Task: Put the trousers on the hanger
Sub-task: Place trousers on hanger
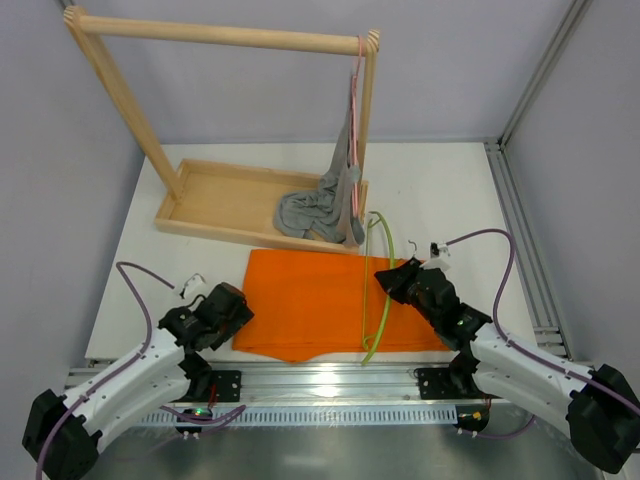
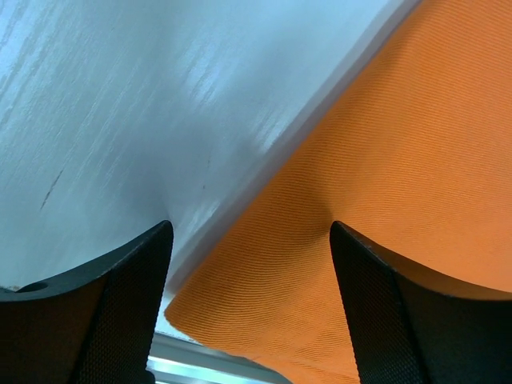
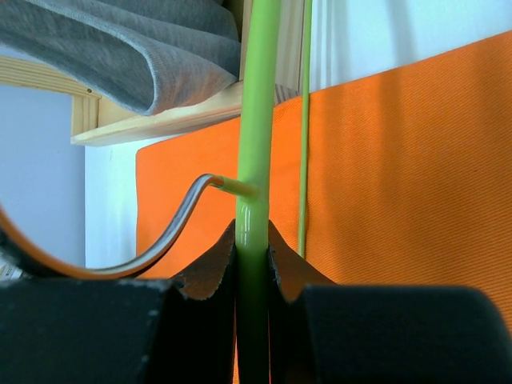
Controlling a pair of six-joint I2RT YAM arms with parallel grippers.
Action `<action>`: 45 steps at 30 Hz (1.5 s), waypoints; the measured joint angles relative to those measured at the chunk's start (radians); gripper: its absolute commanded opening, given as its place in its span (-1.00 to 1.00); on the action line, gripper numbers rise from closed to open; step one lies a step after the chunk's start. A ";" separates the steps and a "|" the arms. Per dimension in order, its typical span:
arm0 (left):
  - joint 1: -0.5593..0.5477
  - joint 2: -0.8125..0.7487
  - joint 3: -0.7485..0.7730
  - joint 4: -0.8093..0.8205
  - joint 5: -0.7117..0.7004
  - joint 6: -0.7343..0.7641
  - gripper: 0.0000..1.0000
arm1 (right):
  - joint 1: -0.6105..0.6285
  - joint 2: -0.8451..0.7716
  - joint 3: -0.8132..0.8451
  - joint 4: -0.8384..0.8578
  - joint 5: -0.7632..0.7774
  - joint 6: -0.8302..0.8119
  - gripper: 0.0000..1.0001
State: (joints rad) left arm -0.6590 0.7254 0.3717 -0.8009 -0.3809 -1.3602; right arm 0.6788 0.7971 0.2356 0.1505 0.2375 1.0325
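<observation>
**A white bench in a pale grey booth**

We see a white bench point(image 1: 440, 190) boxed in by plain pale grey walls point(image 1: 250, 100). At the back stands a light wooden rack point(image 1: 220, 38), its posts rising from a shallow wooden tray point(image 1: 215, 195). Aluminium rails point(image 1: 520, 230) edge the bench's right side, and a metal beam point(image 1: 300, 378) runs along its near edge. The light is soft and even.

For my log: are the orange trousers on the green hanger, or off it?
Off. The trousers lie flat on the table; the hanger, pinched in the right gripper, lies over them.
</observation>
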 measured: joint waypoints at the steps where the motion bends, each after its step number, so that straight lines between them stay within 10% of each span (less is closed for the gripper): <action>1: 0.000 -0.014 -0.007 0.012 0.000 -0.001 0.54 | 0.000 0.002 0.000 0.003 -0.003 0.003 -0.92; 35: 0.000 0.021 -0.079 0.312 0.065 0.076 0.32 | 0.000 -0.065 -0.010 -0.009 -0.064 0.054 -0.92; 45: 0.001 0.093 -0.073 0.406 0.105 0.115 0.25 | 0.000 -0.112 0.010 -0.278 0.032 -0.030 -0.36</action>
State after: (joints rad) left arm -0.6582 0.8181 0.2989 -0.3954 -0.2756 -1.2453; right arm 0.6788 0.6849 0.2451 -0.1276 0.2695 1.0027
